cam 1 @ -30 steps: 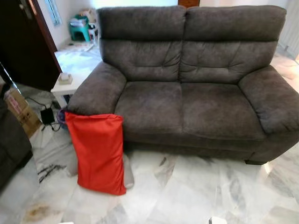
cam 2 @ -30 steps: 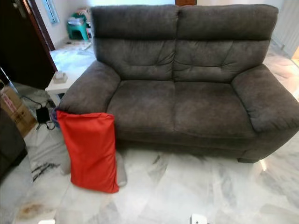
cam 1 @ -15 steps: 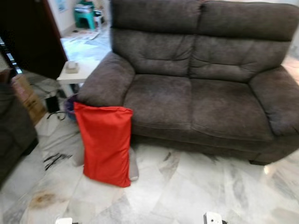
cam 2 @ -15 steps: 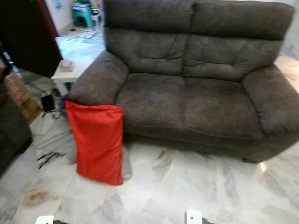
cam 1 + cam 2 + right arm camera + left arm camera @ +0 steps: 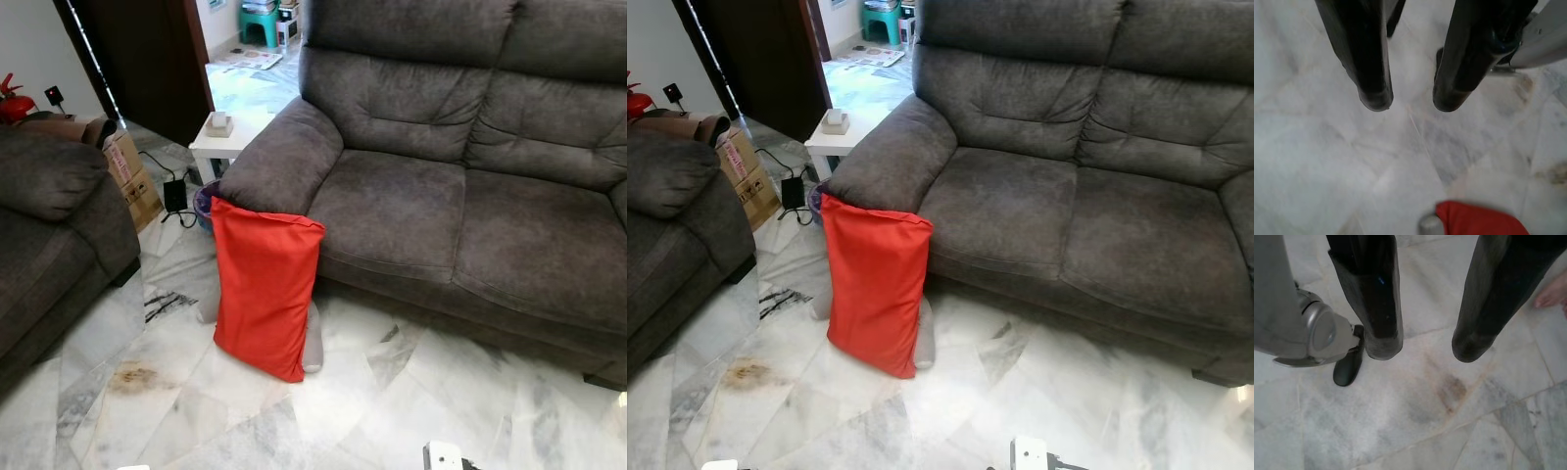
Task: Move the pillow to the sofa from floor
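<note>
We are on the approach: the red pillow [image 5: 263, 287] stands on the floor [image 5: 411, 401], leaning against the sofa [image 5: 411, 211] armrest. Our left hand [image 5: 1425, 345] and right hand [image 5: 1408, 100] hang open and empty; next we step closer and reach down.

White-grey marble floor [image 5: 411, 392], brown stain [image 5: 135, 376] on it. Second dark armchair [image 5: 49, 235] well apart from white side table [image 5: 220, 147]. Cardboard box [image 5: 127, 176] beside armchair, dark door [image 5: 147, 59] behind table.
</note>
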{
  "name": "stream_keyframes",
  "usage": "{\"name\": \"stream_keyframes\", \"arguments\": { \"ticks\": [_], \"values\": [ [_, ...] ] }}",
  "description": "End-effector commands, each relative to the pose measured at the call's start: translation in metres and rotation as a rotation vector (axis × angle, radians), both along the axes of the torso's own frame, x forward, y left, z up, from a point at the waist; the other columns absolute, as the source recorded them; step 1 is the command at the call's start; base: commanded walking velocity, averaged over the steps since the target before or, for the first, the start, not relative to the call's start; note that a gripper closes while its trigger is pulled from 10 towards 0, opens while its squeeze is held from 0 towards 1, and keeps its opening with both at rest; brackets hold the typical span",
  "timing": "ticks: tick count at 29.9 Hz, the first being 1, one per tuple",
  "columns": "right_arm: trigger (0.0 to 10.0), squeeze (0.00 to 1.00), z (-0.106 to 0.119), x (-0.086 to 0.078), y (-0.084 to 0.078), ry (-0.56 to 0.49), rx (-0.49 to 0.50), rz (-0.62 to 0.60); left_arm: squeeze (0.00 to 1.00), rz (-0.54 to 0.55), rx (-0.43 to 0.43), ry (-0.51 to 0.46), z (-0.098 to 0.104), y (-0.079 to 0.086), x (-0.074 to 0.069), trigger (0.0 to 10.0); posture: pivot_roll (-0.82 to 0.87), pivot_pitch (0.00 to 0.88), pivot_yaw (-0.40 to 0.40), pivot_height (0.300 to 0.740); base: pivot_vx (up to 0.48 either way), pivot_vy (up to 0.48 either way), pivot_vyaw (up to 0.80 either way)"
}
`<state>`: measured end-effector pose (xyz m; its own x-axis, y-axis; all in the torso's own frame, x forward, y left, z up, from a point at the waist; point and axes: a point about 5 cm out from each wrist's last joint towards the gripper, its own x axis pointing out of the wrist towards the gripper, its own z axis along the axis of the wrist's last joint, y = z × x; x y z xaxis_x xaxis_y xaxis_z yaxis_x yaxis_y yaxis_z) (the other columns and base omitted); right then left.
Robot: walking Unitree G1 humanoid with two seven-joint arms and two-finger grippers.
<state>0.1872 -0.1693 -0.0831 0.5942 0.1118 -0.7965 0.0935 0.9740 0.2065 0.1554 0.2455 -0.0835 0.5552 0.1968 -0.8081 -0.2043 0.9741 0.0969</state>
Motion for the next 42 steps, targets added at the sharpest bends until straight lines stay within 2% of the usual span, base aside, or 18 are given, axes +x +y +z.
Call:
{"name": "stream_keyframes", "arguments": {
  "ticks": [1,13,19,32,42],
  "values": [
    [10.0,0.00,-0.0011,-0.0019,0.0022,0.002,0.018,-0.028,0.00,0.020,0.005,0.020,-0.0021,0.0021,-0.0061,10.0,0.07,0.090,0.034,0.740,0.285,0.000,0.00],
    [10.0,0.00,0.0004,0.0004,-0.0010,-0.012,0.005,-0.034,0.00,0.025,0.002,0.018,-0.0023,0.0013,-0.0060,10.0,0.07,0.091,0.030,0.740,0.285,0.000,0.00],
    [10.0,0.00,0.0006,0.0006,-0.0002,-0.019,-0.013,0.000,0.00,0.026,0.001,0.018,-0.0024,0.0012,-0.0061,10.0,0.07,0.092,0.029,0.740,0.287,0.000,0.00],
    [10.0,0.00,0.0012,0.0021,0.0029,-0.027,0.002,-0.010,0.00,0.021,0.006,0.019,-0.0016,0.0032,-0.0054,10.0,0.07,0.089,0.047,0.740,0.286,0.000,0.71],
    [10.0,0.00,0.0012,0.0027,0.0057,-0.026,0.027,-0.050,0.00,0.025,0.012,0.010,-0.0008,0.0046,-0.0049,10.0,0.11,0.070,0.035,0.740,0.286,0.000,0.00]
  ]
}}
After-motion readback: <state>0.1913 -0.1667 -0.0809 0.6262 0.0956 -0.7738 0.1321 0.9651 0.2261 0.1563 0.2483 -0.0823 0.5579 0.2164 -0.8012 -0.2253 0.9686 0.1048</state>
